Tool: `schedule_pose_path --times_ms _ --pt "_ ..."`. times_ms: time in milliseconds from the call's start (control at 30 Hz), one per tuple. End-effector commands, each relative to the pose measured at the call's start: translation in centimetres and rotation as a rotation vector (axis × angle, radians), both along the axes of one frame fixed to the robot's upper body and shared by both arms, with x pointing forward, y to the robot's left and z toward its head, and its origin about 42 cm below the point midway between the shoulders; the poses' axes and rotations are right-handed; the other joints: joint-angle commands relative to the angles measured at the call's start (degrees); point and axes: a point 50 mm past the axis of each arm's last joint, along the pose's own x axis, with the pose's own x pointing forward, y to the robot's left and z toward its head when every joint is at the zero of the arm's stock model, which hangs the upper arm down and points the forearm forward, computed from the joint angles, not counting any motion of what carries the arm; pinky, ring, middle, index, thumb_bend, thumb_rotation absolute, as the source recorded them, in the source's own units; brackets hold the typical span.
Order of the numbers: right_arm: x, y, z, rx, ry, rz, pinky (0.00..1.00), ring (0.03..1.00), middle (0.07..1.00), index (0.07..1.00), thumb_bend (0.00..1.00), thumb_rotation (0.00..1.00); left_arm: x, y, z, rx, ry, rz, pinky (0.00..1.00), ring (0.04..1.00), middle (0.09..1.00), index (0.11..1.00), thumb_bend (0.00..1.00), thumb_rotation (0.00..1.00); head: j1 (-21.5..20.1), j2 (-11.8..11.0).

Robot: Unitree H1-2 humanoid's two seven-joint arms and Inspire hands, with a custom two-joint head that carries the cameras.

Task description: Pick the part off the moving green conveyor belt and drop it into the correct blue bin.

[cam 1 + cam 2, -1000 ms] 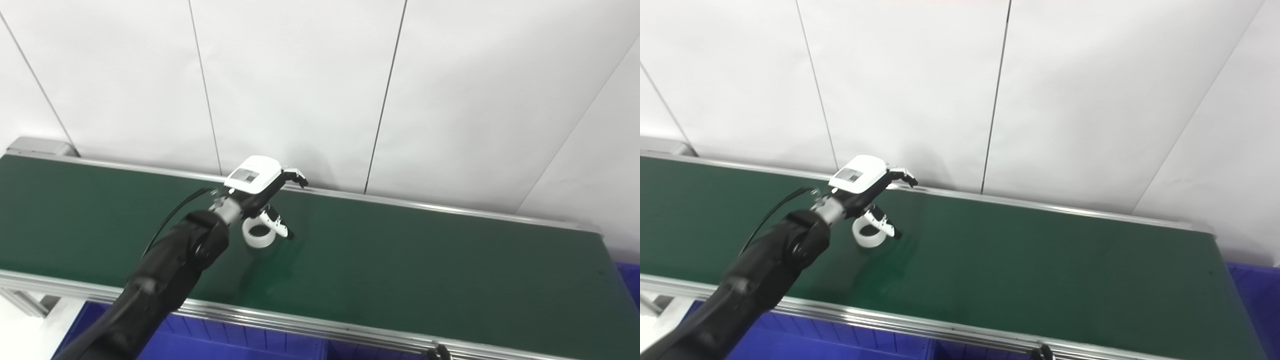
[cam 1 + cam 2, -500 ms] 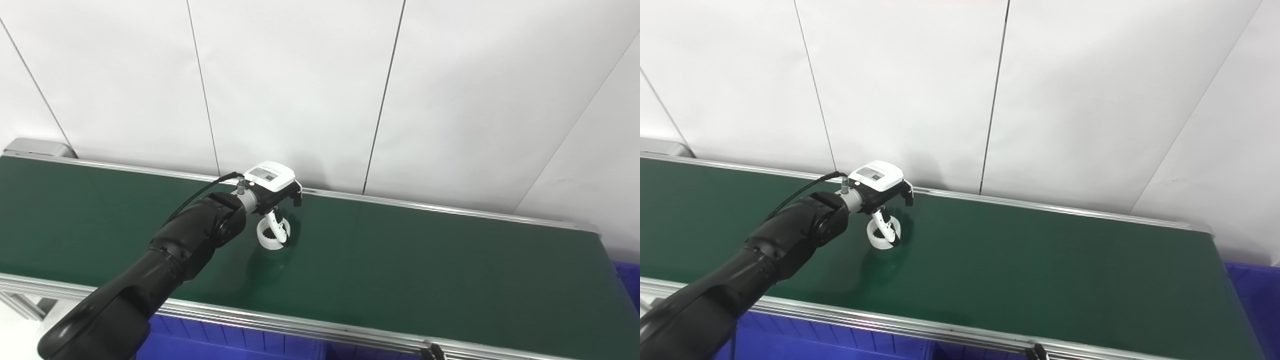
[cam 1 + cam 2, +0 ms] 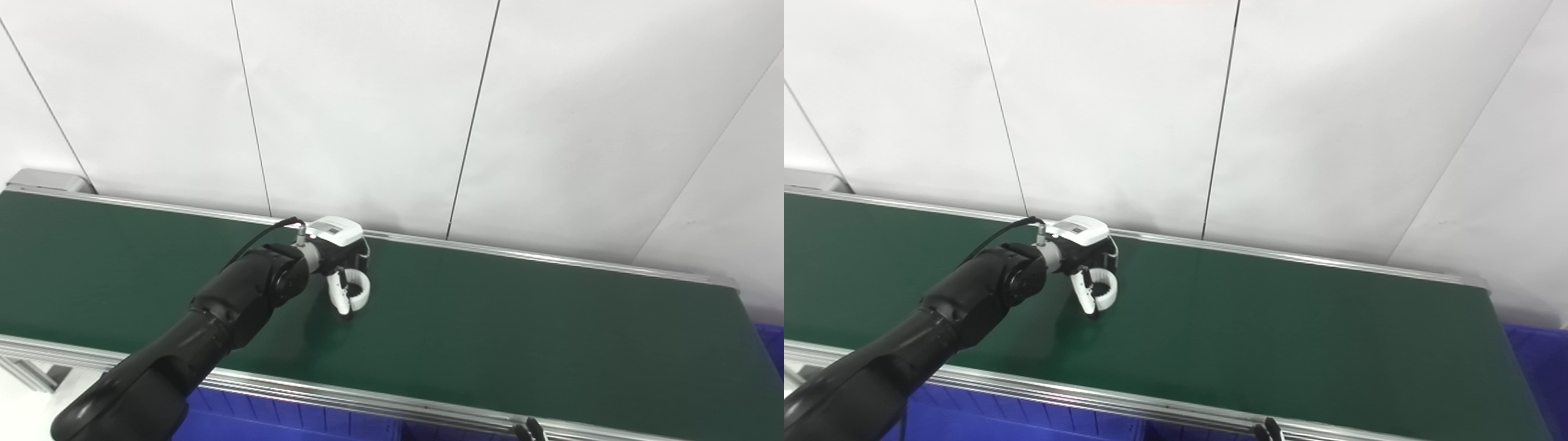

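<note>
Left eye view: the left hand (image 3: 335, 245) is reached far out over the green conveyor belt (image 3: 520, 331), close to the belt's far rail, and the white ring part (image 3: 355, 290) sits right under it, tipped up on edge, not flat, with the thumb in front of it and the fingers curled down behind. It looks clasped on the ring, though whether the ring is clear of the belt I cannot tell. Right eye view: the same left hand (image 3: 1084, 242) closes around the ring (image 3: 1105, 291), whose open face turns toward the belt's near rail. The blue bin (image 3: 1041, 422) lies below that near rail; only dark fingertips of the right hand (image 3: 1271, 429) peek up there, their state unreadable.
</note>
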Motion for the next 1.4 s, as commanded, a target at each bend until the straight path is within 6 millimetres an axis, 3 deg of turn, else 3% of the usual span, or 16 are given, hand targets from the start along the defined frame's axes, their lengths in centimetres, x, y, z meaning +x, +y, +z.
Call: schedule_pose_path --times_ms 0,67,100,133,267,400,567,633,700,800,867,1000,1100,1300,1367 --pt "0.2 0.5 0.8 0.007 -0.027 0.001 0.78 0.863 0.937 0.958 0.76 0.88 -1.7 -0.5 -2.3 0.108 0.149 -0.023 0.73 0.697 0.652 0.491 0.57 0.09 0.13 0.15" --pt "0.3 0.5 0.8 0.005 -0.029 0.0 0.77 0.86 0.936 0.956 0.76 0.88 -1.9 -1.0 -2.0 0.149 0.146 -0.04 0.72 0.694 0.648 0.485 0.53 0.08 0.16 0.27" --pt "0.3 0.5 0.8 0.004 -0.031 -0.001 0.76 0.858 0.936 0.956 0.76 0.88 -2.0 -1.2 -1.9 0.17 0.141 -0.049 0.6 0.628 0.603 0.482 0.53 0.08 0.16 0.27" --pt "0.3 0.5 0.8 0.007 -0.03 -0.002 0.76 0.858 0.936 0.956 0.76 0.88 -2.1 -1.7 -1.5 0.206 0.118 -0.071 0.6 0.623 0.6 0.482 0.53 0.08 0.18 0.42" --pt "0.4 0.4 0.9 0.025 -0.029 0.001 0.78 0.868 0.941 0.957 0.77 0.87 -2.7 -2.9 -0.4 0.205 0.059 -0.106 0.4 0.497 0.54 0.482 0.53 0.07 0.27 0.56" --pt "0.5 0.4 0.9 0.024 -0.029 0.0 0.78 0.87 0.941 0.96 0.77 0.86 -3.2 -3.6 -0.2 0.132 0.051 -0.132 0.46 0.534 0.558 0.481 0.53 0.07 0.27 0.56" --pt "0.4 0.4 1.1 0.024 -0.028 -0.001 0.77 0.863 0.943 0.968 0.78 0.86 -4.2 -4.1 -0.4 0.072 0.028 -0.158 0.41 0.476 0.511 0.475 0.52 0.0 0.18 1.21" --pt "0.3 0.4 1.2 0.021 -0.027 0.002 0.78 0.865 0.944 0.967 0.77 0.87 -4.7 -4.4 0.0 0.049 0.006 -0.181 0.34 0.399 0.457 0.487 0.53 0.0 0.28 1.47" --pt "0.3 0.3 1.3 0.022 -0.025 0.002 0.78 0.87 0.944 0.966 0.78 0.87 -5.3 -4.6 0.8 0.031 -0.022 -0.206 0.36 0.395 0.442 0.491 0.53 0.0 0.42 1.92" --pt "0.3 0.2 1.4 0.019 -0.025 0.005 0.78 0.865 0.939 0.966 0.79 0.87 -6.2 -4.7 2.2 0.018 -0.068 -0.235 0.51 0.497 0.499 0.475 0.52 0.0 0.53 2.3" --pt "0.3 0.2 1.5 0.014 -0.025 0.005 0.78 0.864 0.938 0.964 0.79 0.87 -6.8 -4.8 3.2 0.007 -0.094 -0.248 0.53 0.505 0.501 0.475 0.52 0.0 0.7 2.8" --pt "0.2 -0.1 1.9 0.016 -0.026 0.009 0.8 0.873 0.941 0.968 0.78 0.88 -8.6 -4.6 6.1 -0.022 -0.156 -0.263 0.46 0.45 0.464 0.497 0.52 0.0 1.41 4.32" --pt "0.2 -0.4 2.4 0.003 -0.027 0.014 0.8 0.881 0.948 0.975 0.78 0.9 -10.3 -3.8 7.5 -0.067 -0.201 -0.264 0.41 0.397 0.439 0.505 0.52 0.0 2.56 6.73" --pt "0.2 -1.4 3.9 0.005 -0.027 0.016 0.81 0.88 0.951 0.979 0.77 0.9 -14.1 -1.6 8.5 -0.096 -0.204 -0.224 0.43 0.416 0.446 0.509 0.52 0.0 5.67 12.12" --pt "0.3 -1.9 4.4 0.013 -0.027 0.017 0.81 0.885 0.957 0.98 0.77 0.89 -15.7 -0.7 8.1 -0.106 -0.185 -0.196 0.39 0.37 0.426 0.508 0.52 0.0 6.82 13.76"
